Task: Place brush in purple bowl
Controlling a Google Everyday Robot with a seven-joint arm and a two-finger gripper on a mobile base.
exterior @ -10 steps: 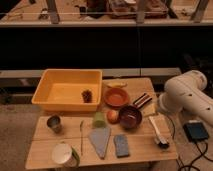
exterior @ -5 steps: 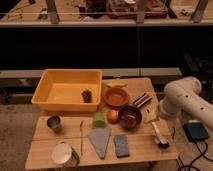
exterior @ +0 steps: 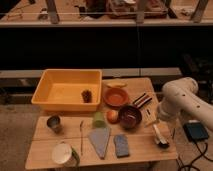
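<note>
The brush point(exterior: 159, 135) lies on the wooden table point(exterior: 140, 152) near its right front corner, white handle pointing away and dark bristle end toward the front edge. The purple bowl point(exterior: 130, 116) stands just left of it, mid-table. My white arm comes in from the right. Its gripper point(exterior: 156, 120) hangs just above and behind the brush's handle, to the right of the purple bowl. It looks open and holds nothing.
Behind the purple bowl are an orange bowl point(exterior: 116, 96) and a striped flat object point(exterior: 142, 100). A big yellow tub point(exterior: 67, 90) fills the back left. A metal cup point(exterior: 54, 123), thin utensil point(exterior: 81, 136), grey cloth point(exterior: 100, 141), blue sponge point(exterior: 121, 145) and an orange fruit point(exterior: 112, 116) lie in front.
My arm has moved mostly down, bringing the gripper lower near the brush. Nothing on the table has moved.
</note>
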